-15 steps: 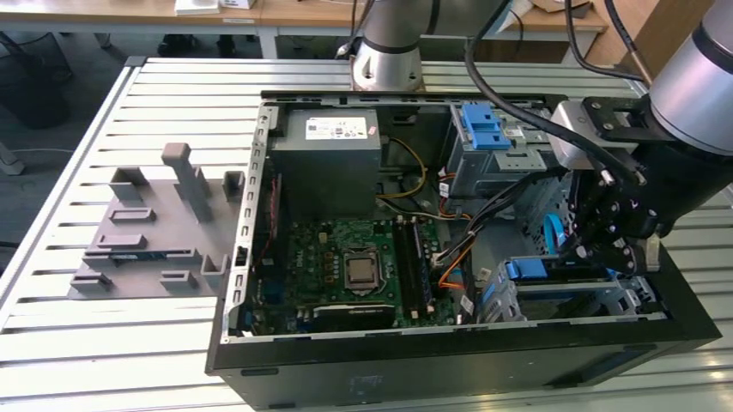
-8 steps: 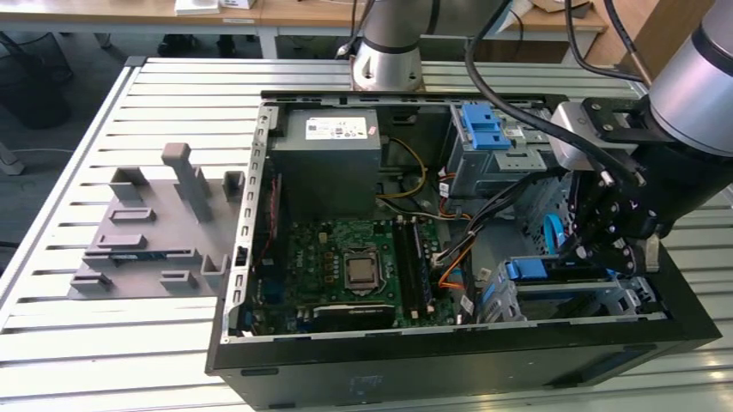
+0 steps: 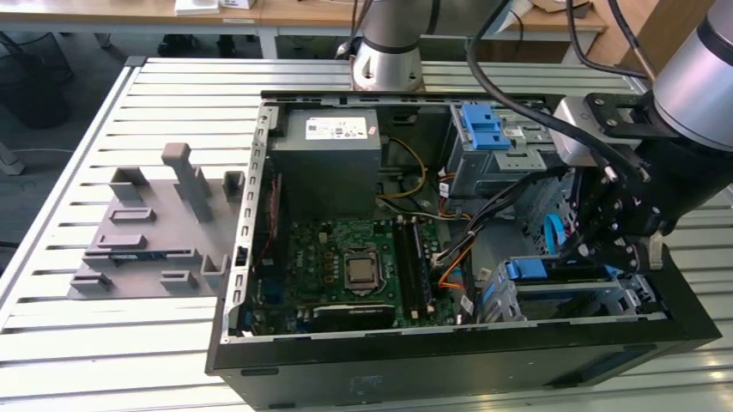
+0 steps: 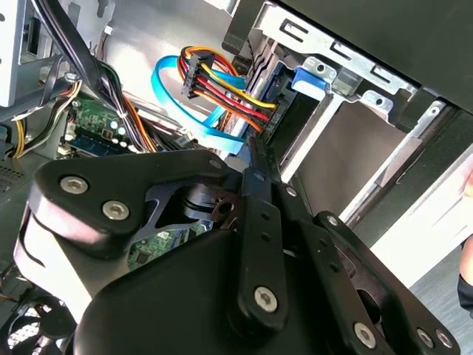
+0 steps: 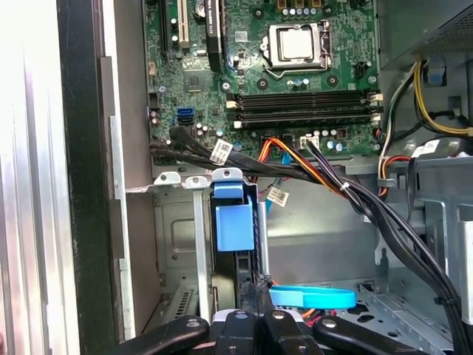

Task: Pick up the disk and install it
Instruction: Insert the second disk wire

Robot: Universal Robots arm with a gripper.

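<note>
Gripper (image 3: 613,236) at the drive bay of the open computer case (image 3: 458,352) on the slatted tabletop (image 3: 137,343).

The case lies open, its motherboard (image 5: 273,66) beyond the gripper, and a grey power supply (image 3: 330,163) with a white sticker, print unreadable, farther off. The disk (image 5: 235,229), blue-railed, sits on edge in the metal bay just ahead of the gripper. The gripper's fingers are drawn together, holding nothing, with a light-blue cable (image 5: 310,297) and the bundle of red, yellow and black wires (image 4: 229,92) just beside them.
</note>
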